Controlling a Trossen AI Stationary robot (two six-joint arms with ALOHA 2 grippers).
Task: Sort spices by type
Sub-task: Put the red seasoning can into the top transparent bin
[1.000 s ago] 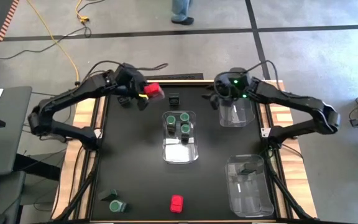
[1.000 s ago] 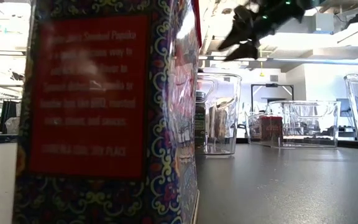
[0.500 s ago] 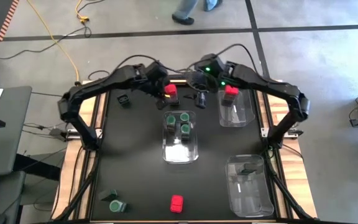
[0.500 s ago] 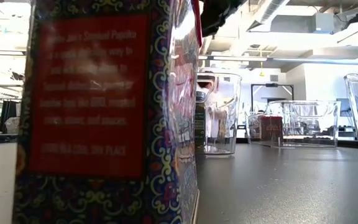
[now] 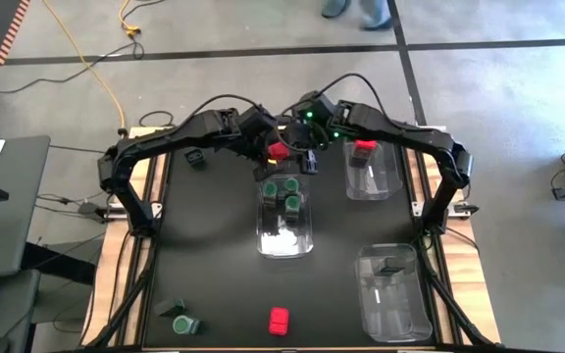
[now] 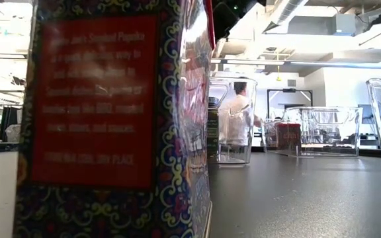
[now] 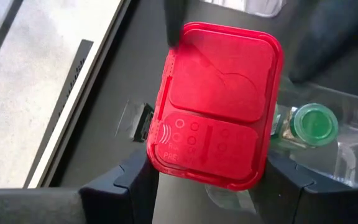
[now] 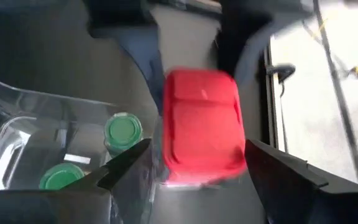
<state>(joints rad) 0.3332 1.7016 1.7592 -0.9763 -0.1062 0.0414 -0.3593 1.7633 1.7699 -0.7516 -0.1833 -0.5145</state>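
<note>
A red spice box [image 5: 277,150] hangs above the far end of the middle clear bin [image 5: 263,235], and my left gripper [image 5: 269,152] is shut on it. In the left wrist view the box [image 7: 216,106] shows its lid. My right gripper [image 5: 304,157] is open. It comes from the right, with its fingers on either side of the box's [image 8: 201,124] far end. I cannot tell whether they touch it. Green-topped jars [image 5: 284,191] stand in the middle bin. Another red box [image 5: 364,147] lies in the far right bin [image 5: 385,181]. My left gripper pinches the red box by its two long sides [image 7: 157,168], near the end closest to its wrist, between its two fingers [image 7: 129,183]. The fingers come slanting down from the table's left and lie along the box. The box is lifted clear, its lid turned up toward the wrist.
A dark spice [image 5: 196,155] sits at the far left. Two dark jars [image 5: 179,316] and a red box [image 5: 279,321] lie near the front edge; that box [image 6: 111,99] fills the low view. The near right bin [image 5: 400,314] holds dark ones. A person walks beyond the table.
My left gripper has carried the red box from the far left toward the table's middle, still shut on it and clear of the table. My right gripper has left the far right bin, gone left toward the box and rolled about its own axis.
</note>
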